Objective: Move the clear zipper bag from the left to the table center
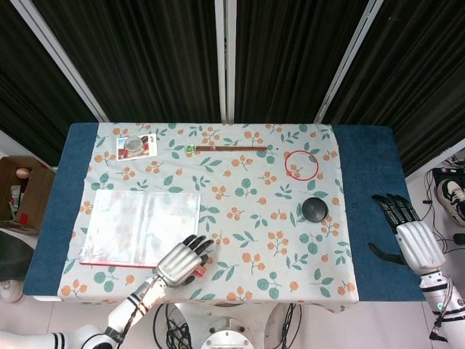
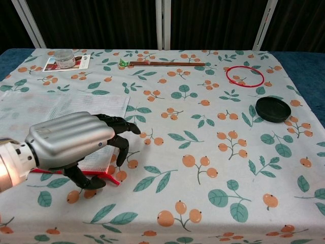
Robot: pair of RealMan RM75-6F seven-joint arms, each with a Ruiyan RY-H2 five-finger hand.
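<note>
Clear zipper bag point(image 1: 142, 227) lies flat at the desk's left. Your left hand point(image 1: 180, 262) hovers at its red-zippered near corner, fingers point(image 2: 118, 136) curled apart, holding nothing. Thin plastic may slip or crumple. Right hand point(image 1: 410, 236) rests spread, far right.

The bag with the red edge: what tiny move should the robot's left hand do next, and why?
Probably close its fingers on the bag's near right corner. The left hand hovers over that corner with fingers curled but apart, holding nothing, thumb by the red zipper edge. The bag lies flat on the left side, so it needs a grip before it can slide to the center.
</note>
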